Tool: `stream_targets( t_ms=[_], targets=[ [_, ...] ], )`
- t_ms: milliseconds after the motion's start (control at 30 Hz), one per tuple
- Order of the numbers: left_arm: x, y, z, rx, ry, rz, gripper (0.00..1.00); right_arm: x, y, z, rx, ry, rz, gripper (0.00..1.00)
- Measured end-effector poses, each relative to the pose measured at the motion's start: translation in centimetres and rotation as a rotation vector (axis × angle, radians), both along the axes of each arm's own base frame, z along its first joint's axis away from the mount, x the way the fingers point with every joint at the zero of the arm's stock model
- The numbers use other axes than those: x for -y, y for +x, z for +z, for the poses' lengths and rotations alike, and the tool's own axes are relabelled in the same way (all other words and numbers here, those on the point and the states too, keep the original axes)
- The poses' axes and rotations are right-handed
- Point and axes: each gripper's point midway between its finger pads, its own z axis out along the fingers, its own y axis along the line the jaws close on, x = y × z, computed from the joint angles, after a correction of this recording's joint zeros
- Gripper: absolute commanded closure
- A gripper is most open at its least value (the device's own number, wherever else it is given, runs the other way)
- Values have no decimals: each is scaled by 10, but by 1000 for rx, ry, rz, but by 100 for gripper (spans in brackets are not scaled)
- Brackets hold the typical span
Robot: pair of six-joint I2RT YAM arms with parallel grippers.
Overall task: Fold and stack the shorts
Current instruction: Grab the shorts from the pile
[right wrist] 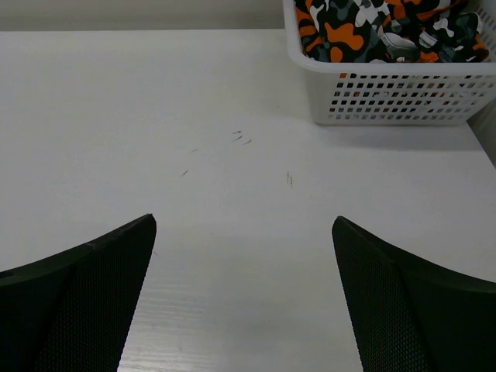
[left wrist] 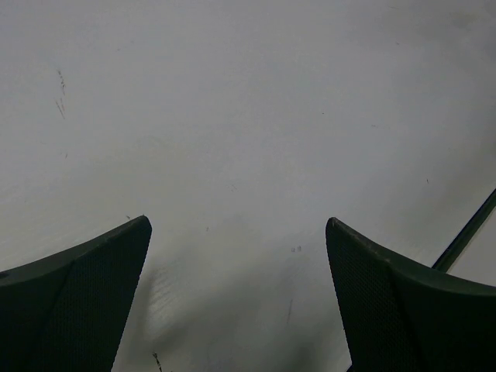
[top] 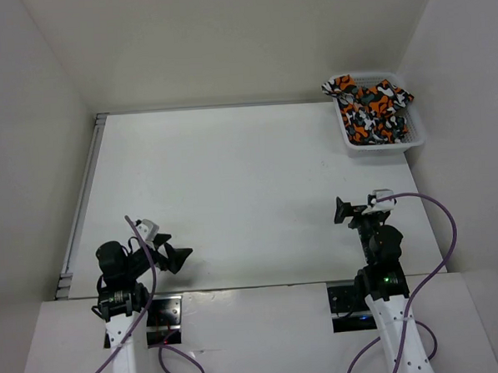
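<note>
Orange, black, grey and white camouflage shorts (top: pixel 370 105) lie bunched in the white mesh basket (top: pixel 385 148) at the two o'clock corner of your tabletop (top: pixel 249 178). Your left hand (left wrist: pixel 239 221) hangs low at seven o'clock, fingers spread wide, gripping nothing. Your right hand (right wrist: pixel 244 218) sits at five o'clock, likewise wide apart, well short of the basket.

Black tools (left wrist: pixel 239 225) (right wrist: pixel 244 221), purple cables (top: pixel 452 226), maybe green LED (top: pixel 386 279).
</note>
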Motion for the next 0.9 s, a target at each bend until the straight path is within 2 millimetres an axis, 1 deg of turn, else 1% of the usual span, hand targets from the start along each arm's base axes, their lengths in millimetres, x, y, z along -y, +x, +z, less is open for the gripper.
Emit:
stream_targets(
  t_ms=[200,300,367,433,467,500,533,600,667,700,733,767,800,833,867,900],
  targets=[
    [1,0,0,1,-2,-5,0,0,0,0,0,0,0,1],
    [6,-4,4,14,-16,-44,0,0,0,0,0,0,0,0],
    [11,-7,7,22,-29,-79,0,-4,0,0,1,-23,29,0],
    [15,-11,8,20,-43,-106,0,-22,-2,1,18,-162,165,0],
    [15,-11,9,25,-43,-109,0,-31,-4,0,33,-291,246,0],
    [15,-9,11,43,-37,-109,0,-41,-7,-2,71,-542,363,2],
    [14,-6,16,71,-27,-108,0,-48,-9,-3,121,-757,453,0],
    [10,3,27,149,2,-99,0,-62,-11,2,264,-1076,560,1],
    [5,15,46,266,49,-79,0,-73,-13,23,421,-1247,573,0],
    [1,21,61,340,77,-58,0,-77,-14,41,511,-1308,546,0],
    [0,24,69,369,90,-47,0,-80,-15,57,584,-1351,515,2],
    [-3,28,82,386,99,-23,0,-81,-16,71,622,-1378,494,2],
    [-7,32,100,411,112,2,0,-80,-15,84,636,-1388,477,2],
    [-9,37,118,424,117,17,0,-80,-11,93,610,-1368,491,2],
    [-12,45,137,436,123,37,0,-78,-1,110,573,-1337,494,2],
    [-17,54,155,423,127,66,0,-75,16,130,504,-1269,496,2]
  ],
)
